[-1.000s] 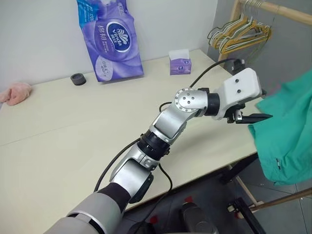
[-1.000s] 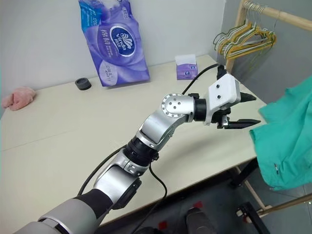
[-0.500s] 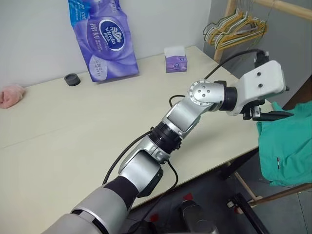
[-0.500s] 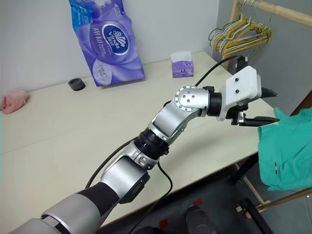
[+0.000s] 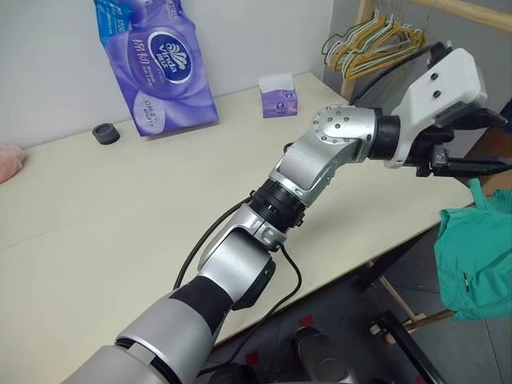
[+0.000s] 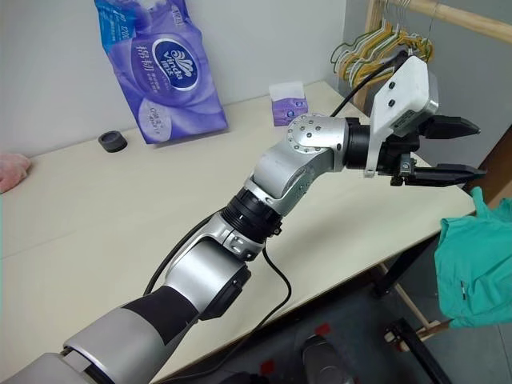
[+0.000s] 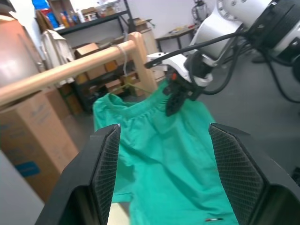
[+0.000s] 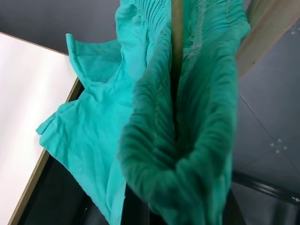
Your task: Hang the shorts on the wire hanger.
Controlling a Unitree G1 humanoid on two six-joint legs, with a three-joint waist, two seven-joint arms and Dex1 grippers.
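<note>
The teal-green shorts [image 6: 476, 264] hang past the table's right edge, waistband up. In the left wrist view the shorts [image 7: 164, 150] hang below a wooden rail [image 7: 70, 70], with my right gripper [image 7: 174, 96] at their gathered waistband. The right wrist view shows a thin olive bar, the wire hanger [image 8: 177, 37], running between the waistband folds; bunched fabric hides what lies below it. A thin wire hook [image 7: 123, 52] sits over the rail. My left gripper [image 6: 470, 150] is open and empty, held level just above and left of the shorts, pointing at them.
A rack post carries bunched yellow and green hangers [image 5: 372, 40] at the back right. On the table stand a purple tissue pack [image 5: 156, 64], a small tissue box [image 5: 278, 100], a black ring [image 5: 104, 132] and a pink cloth [image 5: 8, 160]. Cardboard boxes [image 7: 33, 136] stand behind the rail.
My left arm has risen and swung further right, toward the rack. The shorts have sunk lower and moved right. The camera has turned right.
</note>
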